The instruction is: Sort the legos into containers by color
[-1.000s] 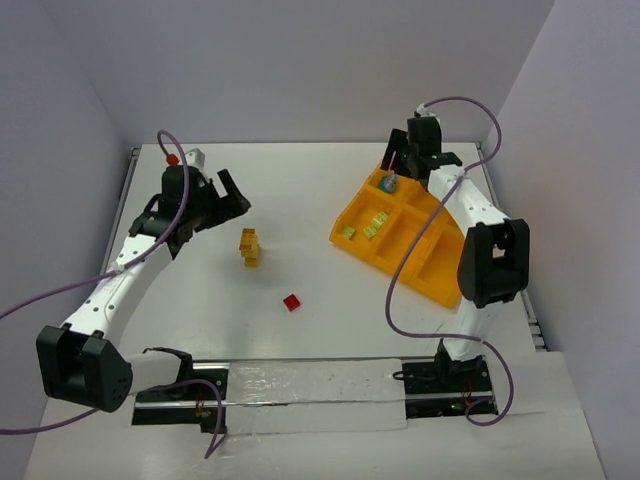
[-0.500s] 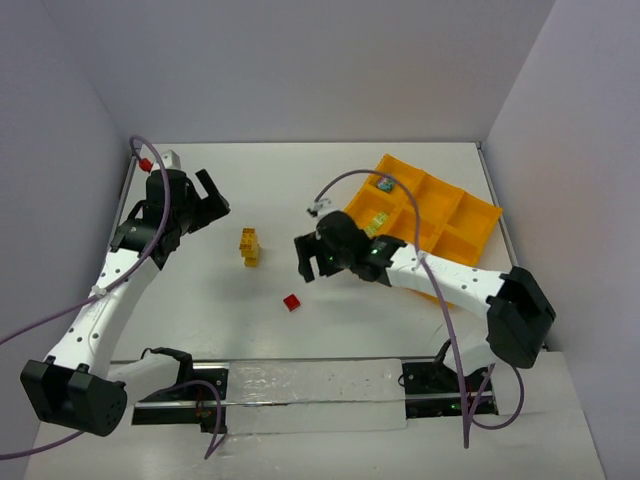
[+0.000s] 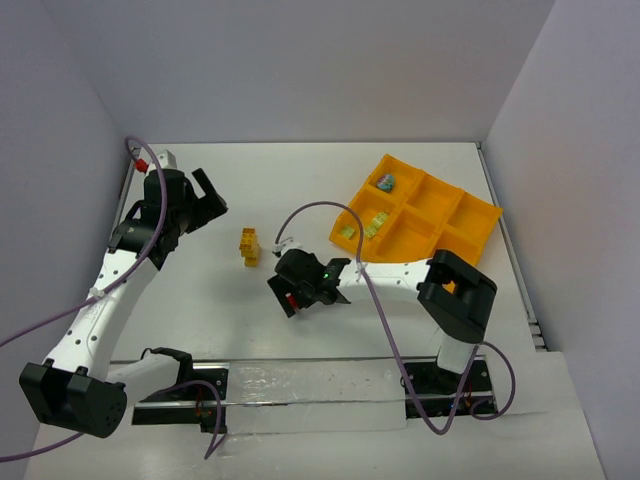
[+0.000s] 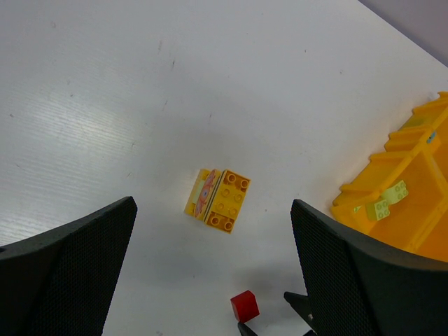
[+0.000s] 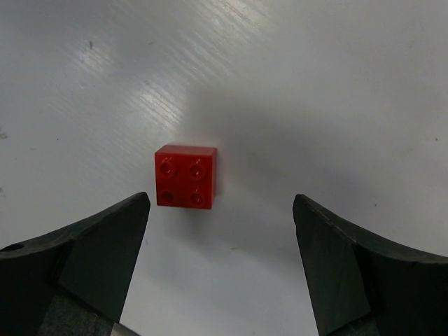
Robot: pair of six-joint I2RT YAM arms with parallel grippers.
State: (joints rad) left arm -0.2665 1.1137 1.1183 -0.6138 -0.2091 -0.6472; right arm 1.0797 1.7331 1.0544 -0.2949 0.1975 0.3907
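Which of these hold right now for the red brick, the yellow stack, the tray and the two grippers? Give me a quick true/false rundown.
1. The right gripper is open, with the red brick ahead of its fingers and not gripped. True.
2. The red brick lies in the tray. False: it sits on the table, outside the tray.
3. The left gripper is shut on a yellow brick. False: it is open and holds nothing.
4. The yellow stack lies on the table, with nothing gripping it. True.
5. Light green bricks lie in the tray. True.
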